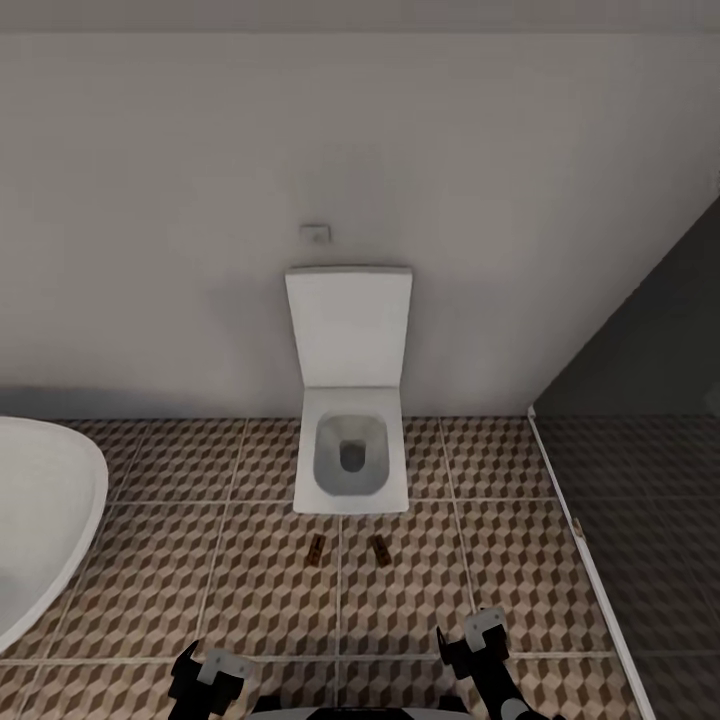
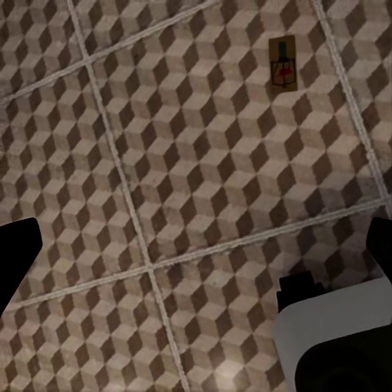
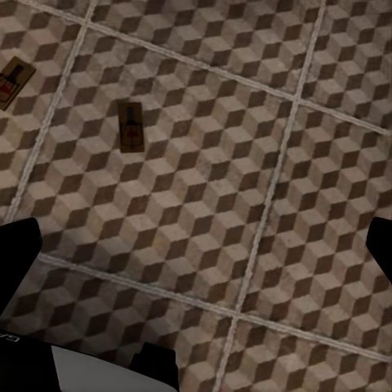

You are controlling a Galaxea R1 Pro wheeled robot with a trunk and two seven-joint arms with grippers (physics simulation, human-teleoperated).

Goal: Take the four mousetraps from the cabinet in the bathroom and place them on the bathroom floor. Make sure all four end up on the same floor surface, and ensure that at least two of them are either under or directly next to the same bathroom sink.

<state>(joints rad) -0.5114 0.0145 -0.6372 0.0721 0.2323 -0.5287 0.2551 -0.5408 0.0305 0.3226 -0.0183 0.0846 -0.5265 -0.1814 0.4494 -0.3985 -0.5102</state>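
Head view: two mousetraps [image 1: 316, 549] [image 1: 379, 548] lie flat on the bathroom floor [image 1: 180, 570], side by side on neighbouring tiles just in front of the toilet [image 1: 350, 465], its lid raised against the wall. A white curved basin [image 1: 45, 510] stands well to the left; whether it is the sink or a tub cannot be told. A dark glass partition [image 1: 640, 480] closes the right side. The left gripper [image 1: 208, 672] and right gripper [image 1: 478, 640] hang low over the tiles, both empty.

Left wrist view: the dark fingertips [image 2: 16, 257] sit far apart at the frame edges, jaws spread, with one trap [image 2: 282, 64] ahead on the cube-pattern tiles.

Right wrist view: jaws likewise spread, nothing between the fingertips [image 3: 18, 253]; both traps [image 3: 131, 126] [image 3: 11, 82] show, apart from each other, neither touched.

Judgement: two traps appear placed, two more are to be fetched from the cabinet. To do this well, the base should turn away without rolling over the traps. Since the traps lie by the toilet, not clearly beside a sink, the remaining pair would best be set under or against the sink itself.
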